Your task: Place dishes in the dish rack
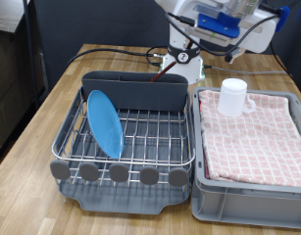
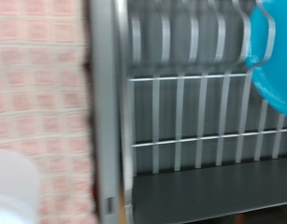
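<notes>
The silver wire dish rack sits on its grey tray with the dark grey caddy at its back. The light-blue plate stands on edge in the rack, on the exterior view's left; it also shows in the wrist view. The white mug stands upside down on the pink checkered cloth in the grey bin; the wrist view shows its blurred edge. The wooden spoon's handle sticks up out of the caddy. The robot hand hangs high above the bin's back edge; its fingers cannot be made out.
The grey bin stands close against the rack on the exterior view's right. The robot's white base with black and grey cables stands behind the caddy. The wooden table ends at the exterior view's left, with dark furniture beyond.
</notes>
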Available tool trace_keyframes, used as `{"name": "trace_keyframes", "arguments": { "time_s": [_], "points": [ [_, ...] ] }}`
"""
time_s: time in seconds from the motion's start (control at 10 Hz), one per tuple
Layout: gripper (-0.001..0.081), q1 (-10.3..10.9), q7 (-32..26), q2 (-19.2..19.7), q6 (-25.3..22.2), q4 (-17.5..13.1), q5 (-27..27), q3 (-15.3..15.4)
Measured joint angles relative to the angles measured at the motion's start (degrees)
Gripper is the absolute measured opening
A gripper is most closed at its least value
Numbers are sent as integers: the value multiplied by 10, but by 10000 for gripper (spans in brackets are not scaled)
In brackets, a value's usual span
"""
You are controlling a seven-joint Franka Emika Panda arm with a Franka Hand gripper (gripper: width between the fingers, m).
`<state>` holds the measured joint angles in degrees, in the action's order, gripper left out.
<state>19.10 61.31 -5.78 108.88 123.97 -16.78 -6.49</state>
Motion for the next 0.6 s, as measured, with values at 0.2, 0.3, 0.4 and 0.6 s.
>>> {"name": "trace_keyframes", "arguments": {
  "time_s": [0.2, 0.3, 0.4, 0.6],
  "points": [
    [803, 13, 16, -15, 7, 3, 39, 20],
    [803, 18, 31, -22, 18, 9, 52, 30],
    [803, 22, 51, -26, 23, 15, 55, 41],
    [803, 30, 92, -33, 23, 21, 56, 65]
  ]
}}
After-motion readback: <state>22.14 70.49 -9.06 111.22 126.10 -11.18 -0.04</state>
